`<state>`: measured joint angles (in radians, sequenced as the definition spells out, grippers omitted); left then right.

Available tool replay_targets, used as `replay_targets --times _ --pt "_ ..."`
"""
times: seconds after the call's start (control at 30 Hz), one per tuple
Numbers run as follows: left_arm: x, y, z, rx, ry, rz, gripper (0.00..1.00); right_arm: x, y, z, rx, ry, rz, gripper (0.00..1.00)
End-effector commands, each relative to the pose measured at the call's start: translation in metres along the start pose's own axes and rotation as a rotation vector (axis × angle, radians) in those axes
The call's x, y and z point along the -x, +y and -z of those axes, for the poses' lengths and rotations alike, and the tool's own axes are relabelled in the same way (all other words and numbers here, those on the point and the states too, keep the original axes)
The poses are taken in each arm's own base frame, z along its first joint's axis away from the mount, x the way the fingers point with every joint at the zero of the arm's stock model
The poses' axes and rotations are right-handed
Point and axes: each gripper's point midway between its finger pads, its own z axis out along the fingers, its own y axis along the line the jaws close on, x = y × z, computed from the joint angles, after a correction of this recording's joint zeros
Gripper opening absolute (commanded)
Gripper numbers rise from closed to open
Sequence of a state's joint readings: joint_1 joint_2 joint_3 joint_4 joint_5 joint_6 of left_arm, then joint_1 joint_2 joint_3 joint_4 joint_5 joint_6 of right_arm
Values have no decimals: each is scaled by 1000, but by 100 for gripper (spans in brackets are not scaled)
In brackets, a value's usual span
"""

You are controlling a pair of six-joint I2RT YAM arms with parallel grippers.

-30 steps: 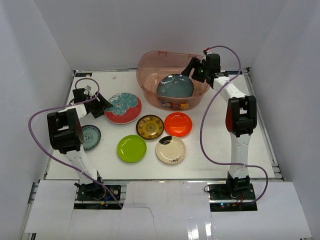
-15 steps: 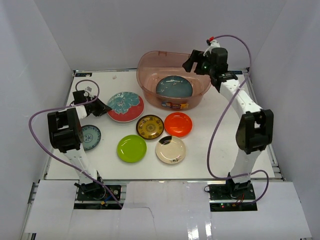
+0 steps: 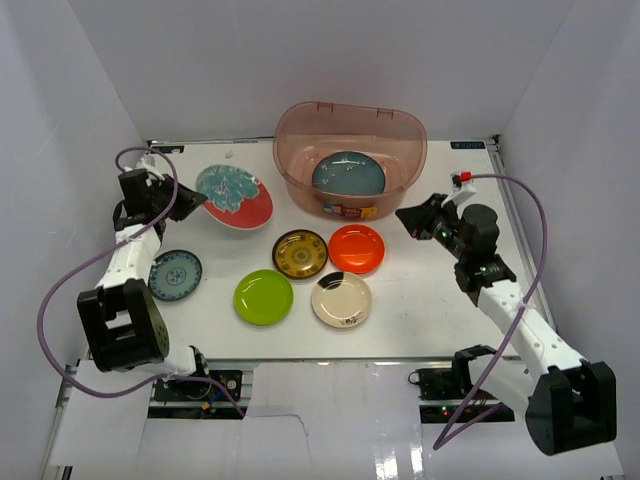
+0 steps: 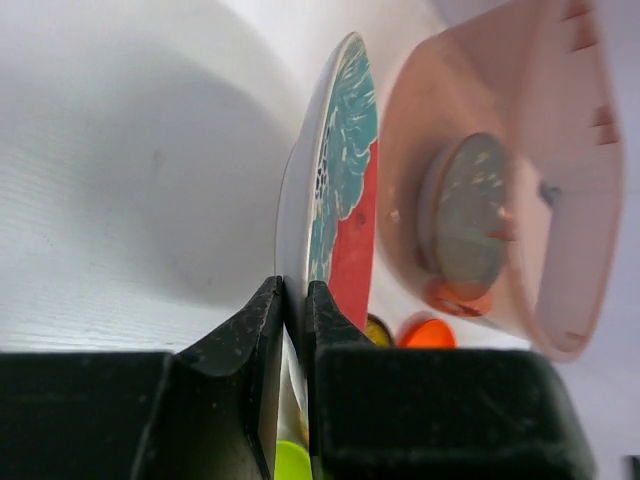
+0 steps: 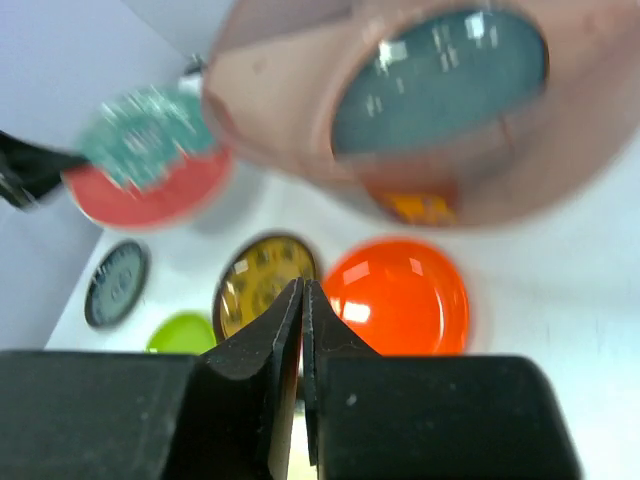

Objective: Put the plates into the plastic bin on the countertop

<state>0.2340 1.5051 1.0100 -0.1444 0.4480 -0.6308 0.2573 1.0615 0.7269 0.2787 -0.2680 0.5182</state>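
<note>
Red-teal floral plate (image 3: 235, 195) is clamped by its rim in the left fingers (image 4: 245, 340), tilted off the surface (image 3: 420, 290) to carry to the bin (image 3: 295, 150); right fingers (image 5: 270, 340) pressed together, empty.

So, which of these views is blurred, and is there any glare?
Right wrist view: motion blur smears the floral plate and the plastic bin; bright reflections sit on the teal plate inside. Left wrist view: the bin is motion-blurred, the held plate sharp. Top view: sharp.
</note>
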Motion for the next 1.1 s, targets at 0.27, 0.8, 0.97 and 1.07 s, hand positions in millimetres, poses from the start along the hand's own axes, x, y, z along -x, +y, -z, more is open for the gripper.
replay_targets --times 0.27,0.8,0.97,1.07 --pt "47 -181 108 -426 -233 -65 0 -75 -30 55 -78 45 -5 9" --pt "-27 -332 -56 -550 -20 -202 0 -129 -48 66 -85 183 1 14" --pt "-41 -342 -103 -534 17 -214 0 -125 -49 67 -99 180 31 16" --pt "-50 -335 -131 -518 38 -219 0 -127 -50 68 -104 189 37 17"
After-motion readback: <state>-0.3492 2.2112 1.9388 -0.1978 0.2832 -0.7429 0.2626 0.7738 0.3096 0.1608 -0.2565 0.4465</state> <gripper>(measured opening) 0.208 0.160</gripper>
